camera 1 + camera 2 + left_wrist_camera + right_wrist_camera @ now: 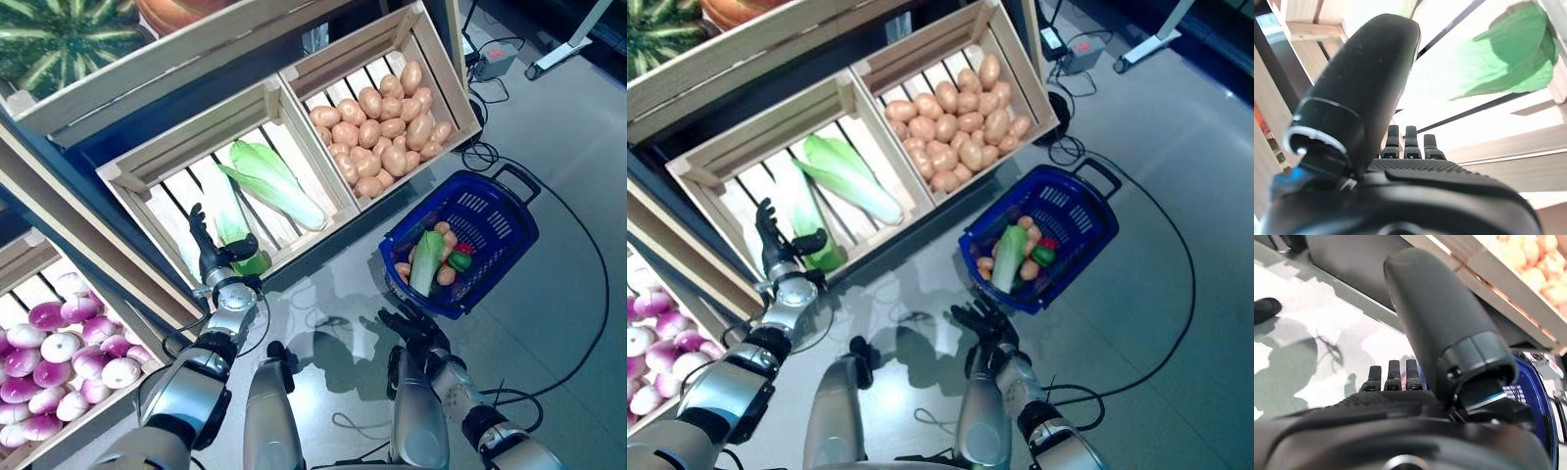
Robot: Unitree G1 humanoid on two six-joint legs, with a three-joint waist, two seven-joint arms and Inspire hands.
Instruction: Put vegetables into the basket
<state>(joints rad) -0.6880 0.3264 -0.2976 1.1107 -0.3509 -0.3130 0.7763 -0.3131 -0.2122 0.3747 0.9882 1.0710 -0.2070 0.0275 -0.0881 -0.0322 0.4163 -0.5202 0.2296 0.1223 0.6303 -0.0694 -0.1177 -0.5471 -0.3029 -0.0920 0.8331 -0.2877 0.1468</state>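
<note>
Left eye view: the left hand (pixel 217 257) reaches into the wooden crate (pixel 157 162), fingers straight, empty, beside a green cabbage (pixel 277 182). The blue basket (pixel 506 235) on the floor holds mixed vegetables (pixel 432 259).

Right eye view: the right hand (pixel 982 324) hovers near the basket, fingers spread, empty.

Wrist views: both hands' fingers extended, grasping nothing.

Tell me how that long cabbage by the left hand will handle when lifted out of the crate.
The cabbage is long and narrow, so gripped near one end it may sag or swing. Its glossy, smooth surface looks slippery. The left hand is open beside its green tip; a mid-length grasp seems safer. It probably won't roll much on the slatted crate.
</note>
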